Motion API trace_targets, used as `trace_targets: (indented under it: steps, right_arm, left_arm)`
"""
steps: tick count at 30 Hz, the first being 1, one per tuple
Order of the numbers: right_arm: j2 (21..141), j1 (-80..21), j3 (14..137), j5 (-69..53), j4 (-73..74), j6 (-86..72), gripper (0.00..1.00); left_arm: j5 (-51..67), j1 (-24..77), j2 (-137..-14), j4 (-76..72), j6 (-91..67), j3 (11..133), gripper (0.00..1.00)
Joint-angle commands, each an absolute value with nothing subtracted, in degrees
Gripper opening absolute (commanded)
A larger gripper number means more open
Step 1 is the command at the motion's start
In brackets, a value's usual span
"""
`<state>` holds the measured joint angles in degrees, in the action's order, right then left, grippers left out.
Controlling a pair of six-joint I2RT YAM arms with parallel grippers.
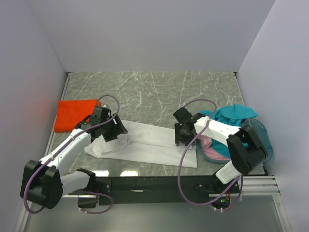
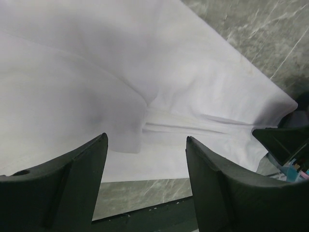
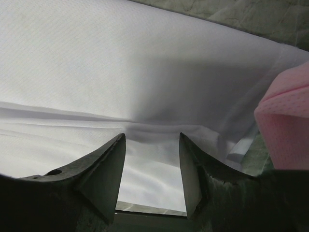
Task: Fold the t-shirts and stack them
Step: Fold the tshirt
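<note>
A white t-shirt [image 1: 145, 145] lies flattened across the front middle of the table, folded lengthwise into a long band. My left gripper [image 1: 114, 128] hovers over its left end. In the left wrist view that gripper [image 2: 146, 137] is open, with only the white cloth [image 2: 96, 72] under it. My right gripper [image 1: 182, 136] is at the shirt's right end. It too is open [image 3: 152, 135], above a crease in the white cloth [image 3: 145, 63], gripping nothing. A folded orange t-shirt [image 1: 72, 114] lies at the far left. A teal t-shirt [image 1: 236, 114] and a pink t-shirt [image 1: 212, 148] [image 3: 289, 121] are heaped at the right.
A translucent teal basket [image 1: 263, 140] stands at the right edge, holding the teal and pink shirts. White walls close in the table on the left, back and right. The black base rail [image 1: 154, 183] runs along the near edge.
</note>
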<state>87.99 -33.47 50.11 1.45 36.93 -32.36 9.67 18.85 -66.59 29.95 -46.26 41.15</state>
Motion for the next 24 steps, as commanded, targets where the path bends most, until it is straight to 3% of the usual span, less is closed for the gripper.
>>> trace_targets:
  steps: [1, 24]
  right_arm:
    - [85.1, -33.1, 51.2, 2.3, 38.1, -33.0, 0.55]
    - [82.3, -32.7, 49.7, 13.5, 40.1, -34.1, 0.55]
  left_arm:
    - [4.8, 19.0, -62.5, 30.0, -46.6, 41.7, 0.71]
    - [-4.6, 18.4, -88.9, 16.1, -41.3, 47.4, 0.73]
